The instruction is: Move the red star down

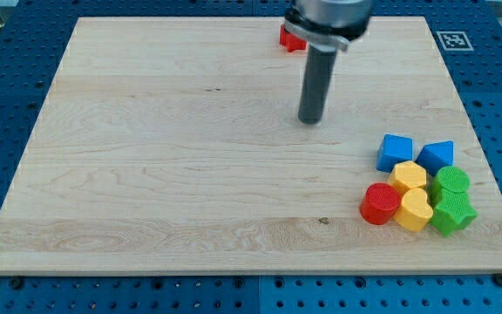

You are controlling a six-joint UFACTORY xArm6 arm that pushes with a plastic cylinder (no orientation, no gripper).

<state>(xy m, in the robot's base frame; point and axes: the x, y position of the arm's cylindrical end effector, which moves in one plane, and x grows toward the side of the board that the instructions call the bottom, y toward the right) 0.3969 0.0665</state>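
— Where's the star?

— Camera view: the small red star-shaped block (291, 37) sits at the top edge of the pale wooden board (146, 174), half hidden by my arm. My tip (310, 120) rests below it, apart.

— Holding anything?

— No pincer here, just a rod. I judge nothing's done yet.

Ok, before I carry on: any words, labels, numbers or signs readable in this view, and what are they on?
No readable words or numbers anywhere.
Only sign: a black-and-white square marker, a pattern without letters, on the blue surface just right of the wooden board's top right corner.
Blocks, including the red star, and my tip: unmarked.
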